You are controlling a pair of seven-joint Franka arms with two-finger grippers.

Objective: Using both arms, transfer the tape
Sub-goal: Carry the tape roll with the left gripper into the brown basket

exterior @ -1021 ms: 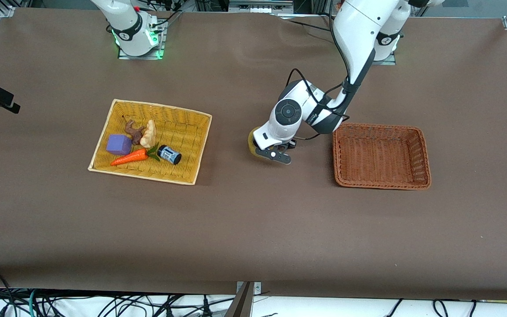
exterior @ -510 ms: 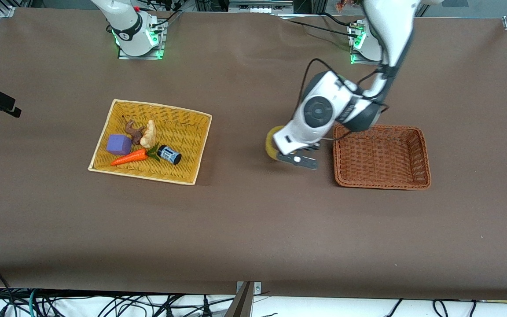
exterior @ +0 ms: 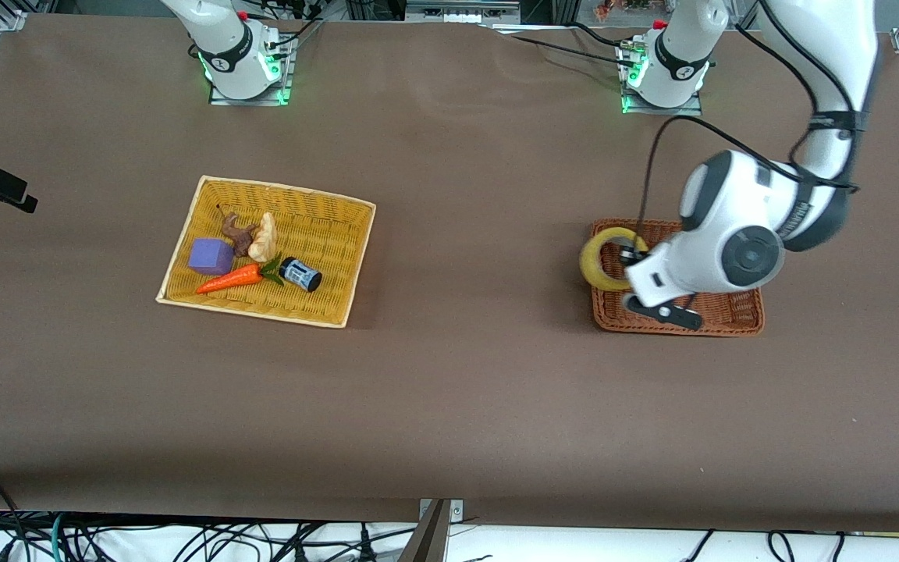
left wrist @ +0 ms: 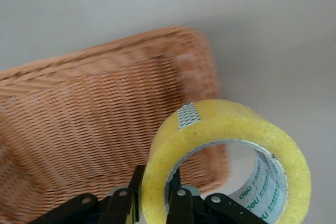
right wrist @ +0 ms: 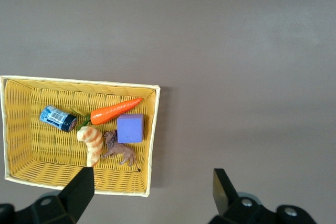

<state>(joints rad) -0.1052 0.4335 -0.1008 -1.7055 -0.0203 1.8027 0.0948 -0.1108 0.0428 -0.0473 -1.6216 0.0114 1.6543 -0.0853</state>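
You are near the end: your left gripper (left wrist: 157,203) pinches the wall of the tape (exterior: 604,260), holding it over the brown basket (exterior: 730,316); it only needs lowering and releasing. Your right gripper (right wrist: 152,195) waits open off to the side of the yellow basket (right wrist: 31,129).

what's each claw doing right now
Left claw: shut on the tape, over the brown basket.
Right claw: open, empty, off to the side of the yellow basket.
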